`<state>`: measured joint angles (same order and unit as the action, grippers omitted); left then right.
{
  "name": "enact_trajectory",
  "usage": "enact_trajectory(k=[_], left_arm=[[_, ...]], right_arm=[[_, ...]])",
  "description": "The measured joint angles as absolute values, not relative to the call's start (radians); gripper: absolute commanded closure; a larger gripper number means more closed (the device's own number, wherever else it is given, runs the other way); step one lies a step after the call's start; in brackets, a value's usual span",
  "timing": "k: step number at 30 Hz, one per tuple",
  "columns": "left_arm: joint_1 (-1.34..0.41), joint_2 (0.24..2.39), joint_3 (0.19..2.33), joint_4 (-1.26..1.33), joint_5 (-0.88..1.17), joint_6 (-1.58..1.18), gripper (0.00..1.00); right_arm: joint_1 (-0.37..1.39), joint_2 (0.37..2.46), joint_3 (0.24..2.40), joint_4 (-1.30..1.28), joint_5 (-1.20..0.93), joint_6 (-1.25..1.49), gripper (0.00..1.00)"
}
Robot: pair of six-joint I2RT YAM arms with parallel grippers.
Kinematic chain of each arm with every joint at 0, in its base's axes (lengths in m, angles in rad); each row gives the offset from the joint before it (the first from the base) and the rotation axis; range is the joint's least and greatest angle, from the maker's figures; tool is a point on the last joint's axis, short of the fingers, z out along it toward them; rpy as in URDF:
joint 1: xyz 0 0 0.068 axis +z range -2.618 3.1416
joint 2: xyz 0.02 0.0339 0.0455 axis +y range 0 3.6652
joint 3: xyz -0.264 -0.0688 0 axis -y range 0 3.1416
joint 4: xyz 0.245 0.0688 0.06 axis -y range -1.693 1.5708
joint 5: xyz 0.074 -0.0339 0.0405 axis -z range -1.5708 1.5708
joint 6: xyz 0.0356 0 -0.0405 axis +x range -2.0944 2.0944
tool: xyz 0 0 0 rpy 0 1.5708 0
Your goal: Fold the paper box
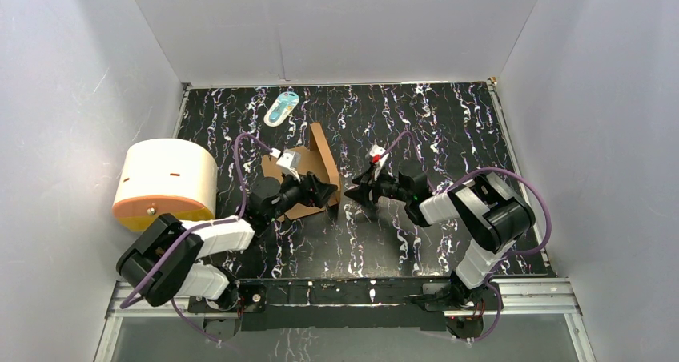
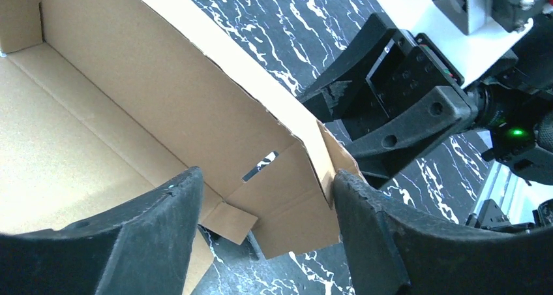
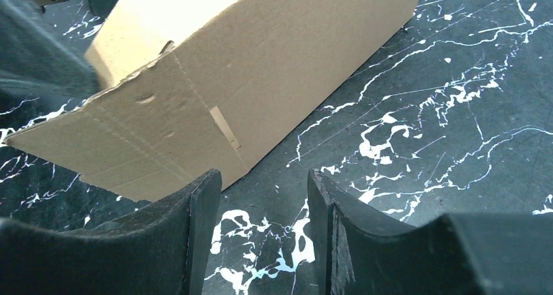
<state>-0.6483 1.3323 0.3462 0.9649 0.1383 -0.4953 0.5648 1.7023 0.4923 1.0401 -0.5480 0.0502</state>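
Two sets of black fingers meet at the near corner of a plain brown cardboard paper box (image 1: 319,150), partly raised mid-way across the black marbled desk (image 1: 464,130). The left fingers (image 2: 385,243) stand wide astride its corner flap without clamping it, and the right fingers (image 3: 195,236) hang open and empty just outside the upright wall. The light sheet, stiff in its panels and weak at the creases, looks best taken by a flap's free edge, since a mid-panel pinch would likely dent it.

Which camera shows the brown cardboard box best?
The left wrist view: the paper box fills it, showing floor, raised wall and corner flap. The right wrist view shows only its outer wall; the top view shows it small, partly behind the left gripper.
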Motion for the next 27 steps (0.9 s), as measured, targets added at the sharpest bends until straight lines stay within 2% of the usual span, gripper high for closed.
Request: enact_trajectory(k=[2,8,20,27], left_arm=[[-0.645,1.347,0.356,0.963,0.138,-0.487,0.45],[-0.643,1.383,0.373,0.962,0.131,-0.444,0.61],[-0.643,1.5,0.407,0.962,0.153,-0.394,0.75],[-0.643,1.523,0.42,0.966,0.164,-0.389,0.75]], right_arm=[[0.566,1.702,0.492,1.04,-0.554,0.05,0.4],[0.573,1.702,0.492,1.04,-0.588,0.051,0.38],[0.592,1.711,0.493,1.09,-0.597,0.08,0.37],[0.598,1.753,0.517,1.139,-0.586,0.107,0.37]])
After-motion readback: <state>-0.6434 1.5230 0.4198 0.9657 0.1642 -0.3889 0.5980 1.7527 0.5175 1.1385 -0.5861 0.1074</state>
